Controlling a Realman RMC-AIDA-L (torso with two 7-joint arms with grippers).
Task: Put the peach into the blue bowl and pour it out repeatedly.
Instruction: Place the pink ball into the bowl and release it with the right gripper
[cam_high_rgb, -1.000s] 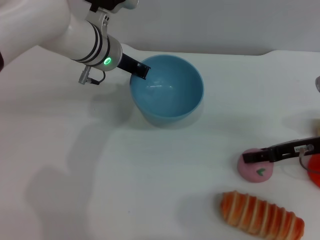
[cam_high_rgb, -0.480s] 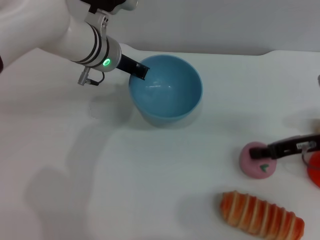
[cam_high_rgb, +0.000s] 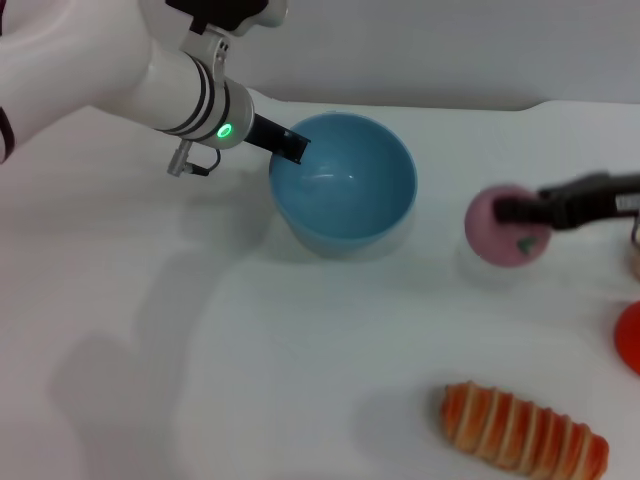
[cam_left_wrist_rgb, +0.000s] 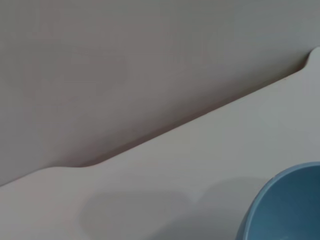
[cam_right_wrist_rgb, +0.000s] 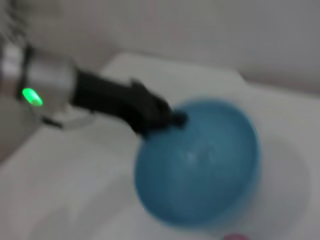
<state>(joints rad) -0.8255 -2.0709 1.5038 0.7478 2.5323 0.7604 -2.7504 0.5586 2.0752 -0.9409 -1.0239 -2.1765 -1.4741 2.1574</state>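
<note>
The right claw reaches in from the right side of the head view, its dark fingers pinched on the small round matte pink peach with the tiny green leaf mark. The peach hangs above the white worktop, a soft shadow beneath it, just to the right of the bowl and not over its opening.

The left claw comes in from the upper left on a thick white arm with dark rings and a green light. Its black fingers are clamped on the left rim of the round, deep, glossy light blue bowl, one finger inside the wall and one outside. The right wrist view shows the same grip: the black claw biting the rim of the bowl, with a sliver of pink at the picture's lower edge. The bowl stands upright on the worktop and nothing lies inside it. In the left wrist view only a curve of the bowl's rim shows against the pale worktop and the wall behind.

Near the front right of the worktop lies a long orange-and-white striped loaf, well apart from the bowl. At the right edge, a red-orange round thing is partly cut off.
</note>
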